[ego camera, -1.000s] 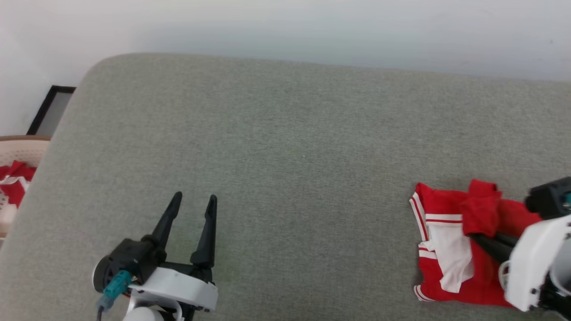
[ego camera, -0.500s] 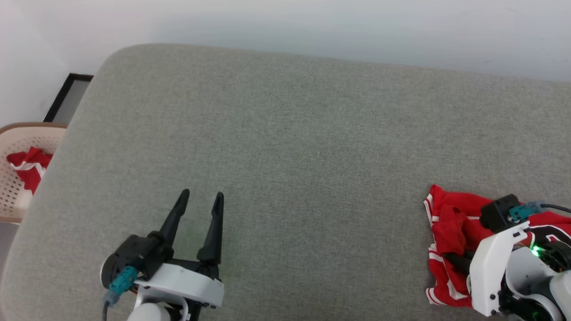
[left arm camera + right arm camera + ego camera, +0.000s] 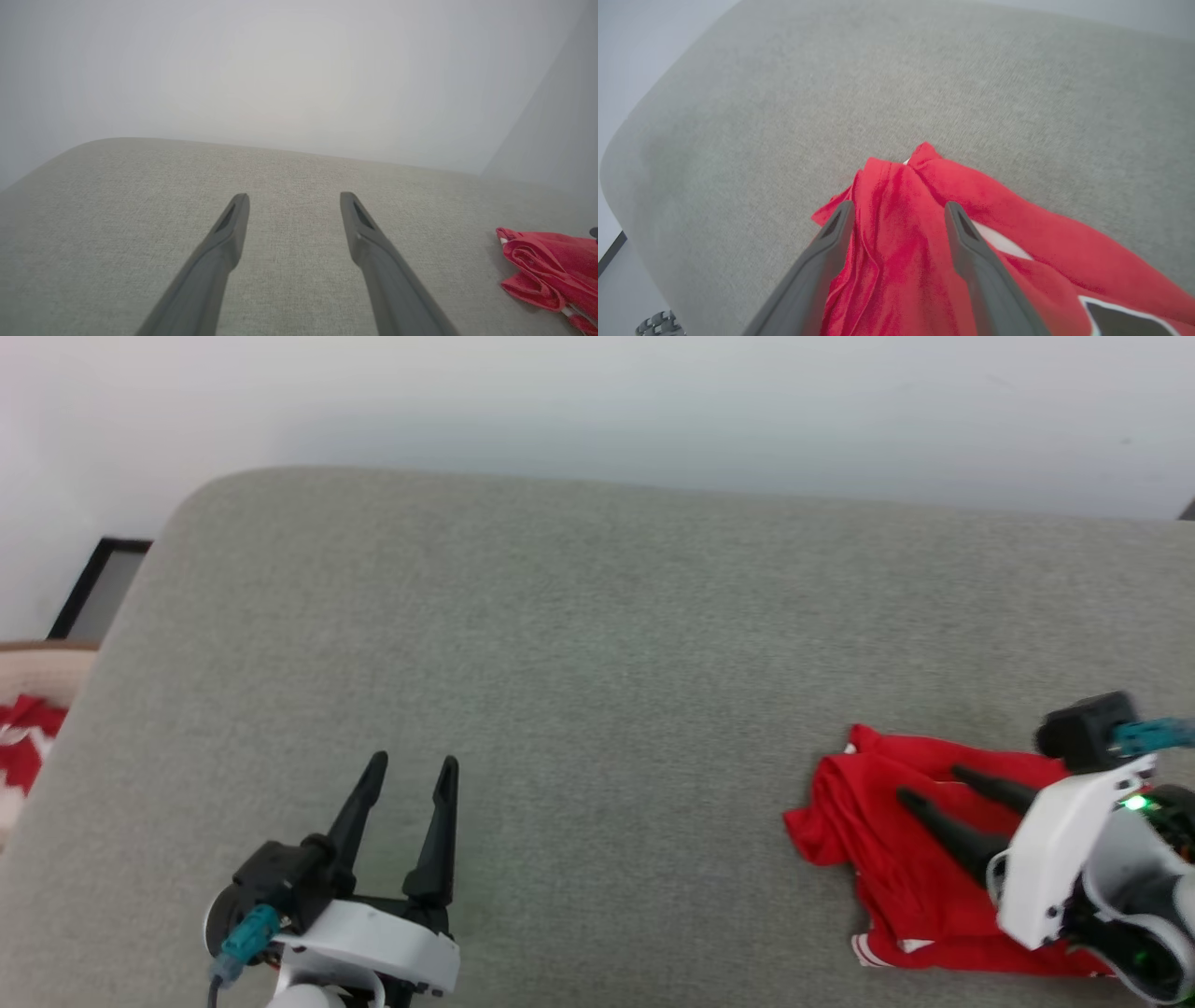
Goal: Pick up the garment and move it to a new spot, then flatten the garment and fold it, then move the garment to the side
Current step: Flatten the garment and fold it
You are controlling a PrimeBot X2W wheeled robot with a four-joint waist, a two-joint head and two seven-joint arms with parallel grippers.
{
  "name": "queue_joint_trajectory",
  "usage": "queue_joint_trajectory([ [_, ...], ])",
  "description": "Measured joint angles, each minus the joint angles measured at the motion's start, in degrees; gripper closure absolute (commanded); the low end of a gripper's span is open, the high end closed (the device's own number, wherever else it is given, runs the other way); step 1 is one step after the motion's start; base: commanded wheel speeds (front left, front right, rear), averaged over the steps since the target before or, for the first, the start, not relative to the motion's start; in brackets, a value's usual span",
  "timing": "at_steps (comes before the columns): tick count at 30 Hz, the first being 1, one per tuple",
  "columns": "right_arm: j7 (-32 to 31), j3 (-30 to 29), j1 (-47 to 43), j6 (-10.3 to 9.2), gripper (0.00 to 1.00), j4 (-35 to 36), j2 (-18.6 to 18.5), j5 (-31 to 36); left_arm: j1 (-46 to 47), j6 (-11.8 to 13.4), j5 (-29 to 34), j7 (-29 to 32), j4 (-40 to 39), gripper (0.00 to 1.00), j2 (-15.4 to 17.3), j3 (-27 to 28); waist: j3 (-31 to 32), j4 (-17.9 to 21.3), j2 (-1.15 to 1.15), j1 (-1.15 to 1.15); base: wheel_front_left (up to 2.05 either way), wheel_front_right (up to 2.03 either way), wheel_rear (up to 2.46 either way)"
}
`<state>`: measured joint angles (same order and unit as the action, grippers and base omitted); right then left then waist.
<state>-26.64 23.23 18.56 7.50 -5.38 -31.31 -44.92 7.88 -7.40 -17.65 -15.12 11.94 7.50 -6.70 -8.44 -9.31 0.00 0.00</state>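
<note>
Fingers [image 3: 943, 827] of right gripper [image 3: 930, 782] now parted, garment [image 3: 868, 845] released

The light is soft, bright and even. The wall [image 3: 280, 70] looks pale and foggy in the left wrist view. A small soft shadow sits beside the garment [image 3: 546, 270] at lower right. The right wrist view looks slightly blurry.
</note>
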Motion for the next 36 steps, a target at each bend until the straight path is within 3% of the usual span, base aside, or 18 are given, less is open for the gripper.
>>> queue_joint_trajectory([
  [5, 8.01, -1.14, -0.37, 0.0, 0.0, -1.34, -3.16, -2.52, -0.21, 0.0, -1.2, 0.0, 1.42, 0.0, 0.18, -0.58, 1.1, 1.92, 0.0, 0.0, 0.0, 0.0, 0.0],
  [11, 20.94, -2.05, -0.98, 0.0, 0.0, -9.32, -4.75, -2.27, -0.26, 0.0, -2.97, 0.0, 5.58, 0.0, 0.18, -0.96, 2.31, 3.83, 0.0, 0.0, 0.0, 0.0, 0.0],
  [19, 34.4, -1.69, 0.98, 0.01, 0.0, -18.25, -1.74, 3.0, -1.24, 0.0, -2.14, 0.0, 8.14, 0.0, 0.55, 2.02, 4.95, 6.0, 0.0, 0.0, 0.0, 0.0, 0.0],
  [26, 39.14, -2.2, 0.27, 0.01, 0.0, -20.85, 0.86, 3.5, -3.32, 0.0, -0.69, 0.0, 7.13, 0.0, 1.07, 3.42, 7.94, 7.51, 0.0, 0.0, 0.0, 0.0, 0.0],
  [36, 41.28, -6.09, -6.22, 0.01, 0.0, -17.31, 4.16, 3.7, -7.15, 0.0, -0.33, 0.0, 3.57, 0.0, 1.18, 5.34, 9.99, 8.17, 0.0, 0.0, 0.0, 0.0, 0.0],
])
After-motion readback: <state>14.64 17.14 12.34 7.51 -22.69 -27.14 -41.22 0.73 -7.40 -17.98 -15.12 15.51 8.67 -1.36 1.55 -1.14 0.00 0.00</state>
